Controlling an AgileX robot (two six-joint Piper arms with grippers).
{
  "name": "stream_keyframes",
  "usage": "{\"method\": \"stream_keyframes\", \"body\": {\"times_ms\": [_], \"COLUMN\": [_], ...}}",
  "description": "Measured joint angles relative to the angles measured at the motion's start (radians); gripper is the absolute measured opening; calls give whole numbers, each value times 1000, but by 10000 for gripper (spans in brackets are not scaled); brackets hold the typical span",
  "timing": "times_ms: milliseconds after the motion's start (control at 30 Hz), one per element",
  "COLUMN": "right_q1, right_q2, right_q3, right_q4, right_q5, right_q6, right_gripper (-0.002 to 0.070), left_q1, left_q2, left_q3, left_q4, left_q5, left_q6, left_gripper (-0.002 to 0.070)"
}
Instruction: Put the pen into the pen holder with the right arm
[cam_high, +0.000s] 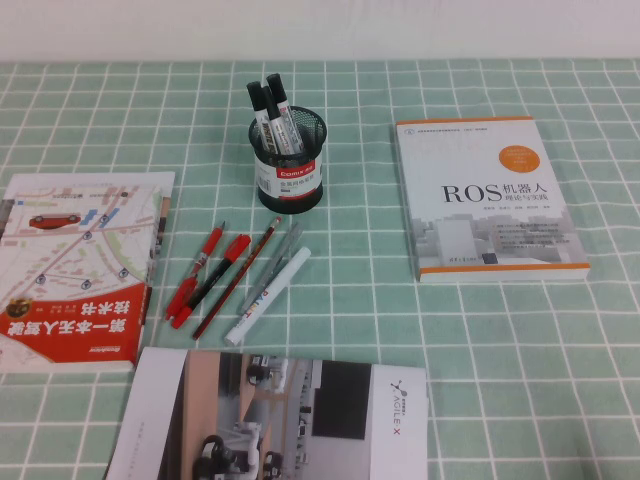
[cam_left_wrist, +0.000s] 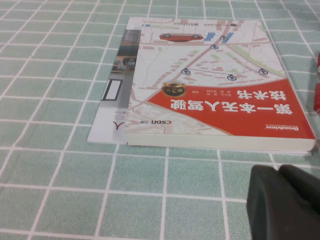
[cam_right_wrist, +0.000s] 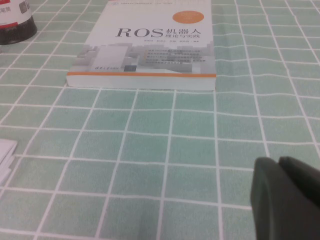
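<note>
The pen (cam_high: 268, 296), a thick white marker, lies on the green checked cloth at the right end of a row of pens, in front of the pen holder. The pen holder (cam_high: 289, 165) is a black mesh cup with a red and white label; three black-capped markers (cam_high: 270, 112) stand in it. Its edge shows in the right wrist view (cam_right_wrist: 15, 20). Neither arm shows in the high view. My right gripper (cam_right_wrist: 278, 162) is shut and empty, low over bare cloth in front of the ROS book. My left gripper (cam_left_wrist: 280, 171) is shut and empty, before the red book.
A white ROS book (cam_high: 490, 200) lies right of the holder, also in the right wrist view (cam_right_wrist: 150, 45). A red map book (cam_high: 75, 270) lies at the left, also in the left wrist view (cam_left_wrist: 220, 100). Red pens (cam_high: 205, 275), a grey pen (cam_high: 283, 250) and a brochure (cam_high: 280, 420) lie near the front.
</note>
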Motion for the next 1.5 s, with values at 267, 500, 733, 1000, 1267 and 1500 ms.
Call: {"method": "stream_keyframes", "body": {"times_ms": [267,500,733,1000,1267,1500], "right_q1": [0,0,0,0,0,0], "right_q2": [0,0,0,0,0,0], "right_q3": [0,0,0,0,0,0], "right_q4": [0,0,0,4,31,133], "right_q5": [0,0,0,-2,-16,-51], "right_q6": [0,0,0,0,0,0], "right_gripper": [-20,-20,-20,-20,-20,-20], "left_q1": [0,0,0,0,0,0], "left_q2": [0,0,0,0,0,0], "left_q3": [0,0,0,0,0,0], "left_q4": [0,0,0,0,0,0], "left_q5": [0,0,0,0,0,0], "left_q6": [0,0,0,0,0,0], "left_gripper": [-4,-4,-4,-4,-4,-4]}}
